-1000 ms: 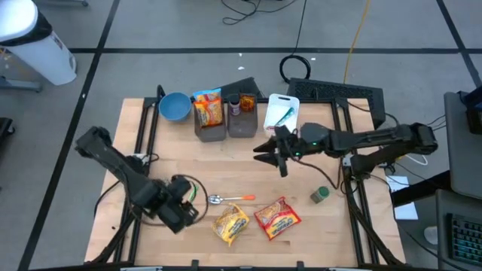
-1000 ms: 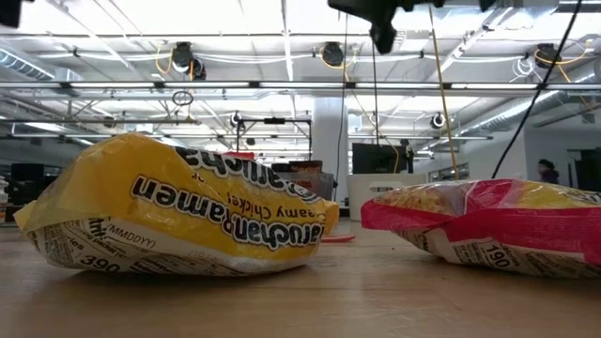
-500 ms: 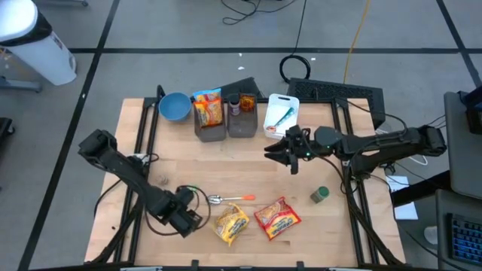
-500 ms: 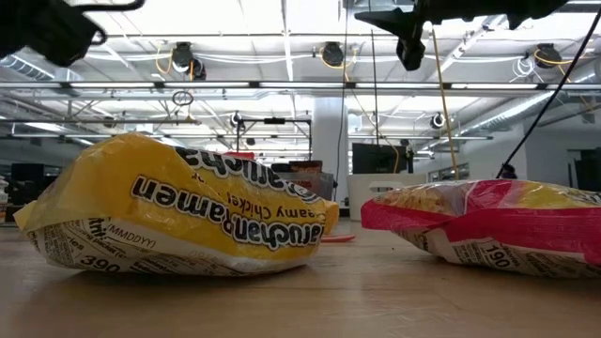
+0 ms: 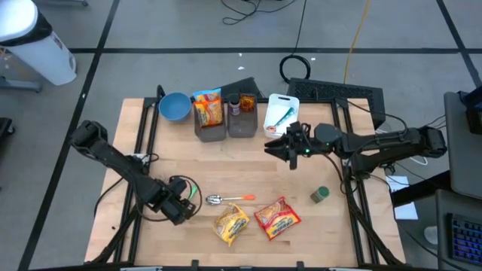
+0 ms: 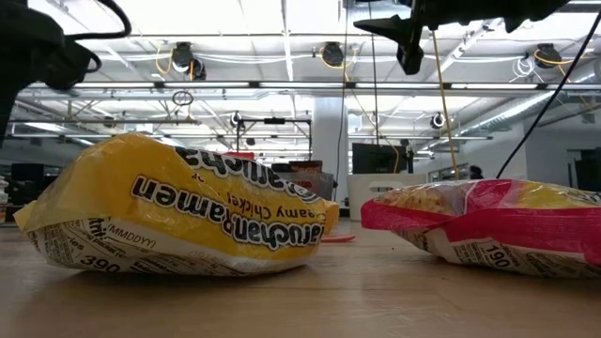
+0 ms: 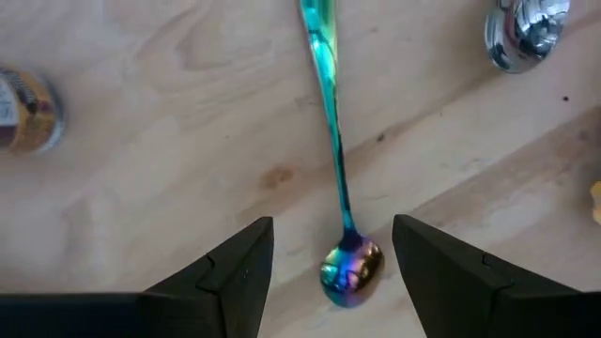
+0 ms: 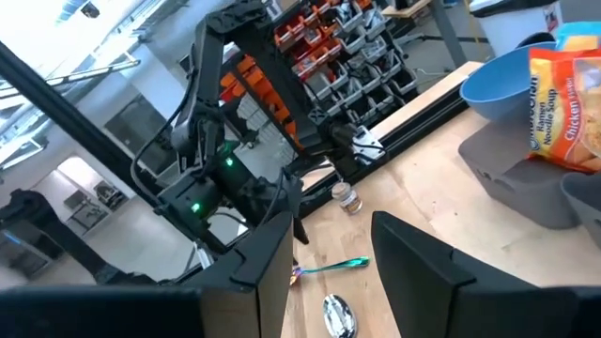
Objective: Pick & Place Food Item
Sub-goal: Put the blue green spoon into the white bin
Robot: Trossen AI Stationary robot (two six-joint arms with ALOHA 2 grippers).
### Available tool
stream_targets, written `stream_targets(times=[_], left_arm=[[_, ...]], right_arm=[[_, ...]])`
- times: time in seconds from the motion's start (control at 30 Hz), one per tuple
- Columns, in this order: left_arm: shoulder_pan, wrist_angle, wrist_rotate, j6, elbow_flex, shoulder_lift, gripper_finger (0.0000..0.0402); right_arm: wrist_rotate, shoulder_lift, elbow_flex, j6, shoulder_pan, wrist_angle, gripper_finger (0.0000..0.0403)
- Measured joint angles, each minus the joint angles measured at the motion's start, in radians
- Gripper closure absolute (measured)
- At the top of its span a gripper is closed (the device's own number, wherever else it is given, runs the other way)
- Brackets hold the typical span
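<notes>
Below the left gripper (image 5: 183, 205) we see an iridescent metal spoon (image 7: 336, 150), its fingers (image 7: 235, 272) spread and empty. Our likely target, the yellow crinkled ramen packet (image 5: 230, 223), lies toward the table's front edge, just beside that gripper on its right, long axis roughly front to back, with the red ramen packet (image 5: 277, 217) next to it. Left arm is clearly nearer; the right gripper (image 5: 290, 150) hovers mid-table, well apart, fingers parted and empty. Hidden: which packet is meant and where it goes; from table height both packets block much of what lies behind.
</notes>
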Motion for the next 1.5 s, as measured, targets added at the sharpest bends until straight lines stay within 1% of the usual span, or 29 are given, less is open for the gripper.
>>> stream_targets(times=[0.13, 0.4, 0.6, 0.73, 1.0, 1.07, 1.2, 1.5], left_arm=[[0.000, 0.062, 0.000, 0.029, -0.033, 0.000, 0.0172], [0.000, 0.208, 0.008, 0.027, -0.109, 0.000, 0.0172], [0.000, 0.232, 0.017, 0.024, -0.141, 0.000, 0.0172], [0.000, 0.279, 0.024, 0.022, -0.158, 0.000, 0.0172], [0.000, 0.311, 0.024, 0.029, -0.158, 0.011, 0.0172], [0.000, 0.315, 0.038, 0.029, -0.158, 0.022, 0.0172], [0.001, 0.324, 0.056, 0.030, -0.158, 0.041, 0.0172], [0.024, 0.325, 0.056, 0.032, -0.158, 0.041, 0.0172]], right_arm=[[0.001, 0.000, 0.000, 0.012, -0.011, 0.000, 0.0264], [0.001, 0.001, 0.000, 0.034, -0.014, 0.000, 0.0264], [0.001, 0.001, 0.000, 0.035, -0.014, 0.003, 0.0264], [0.001, 0.001, 0.000, 0.039, -0.014, 0.003, 0.0264], [0.004, 0.001, 0.000, 0.033, -0.014, -0.001, 0.0264], [0.024, 0.001, 0.000, 0.031, -0.014, -0.005, 0.0264], [0.029, 0.001, 0.000, 0.022, -0.014, -0.005, 0.0264], [0.030, 0.001, 0.000, 0.005, -0.015, -0.005, 0.0264]])
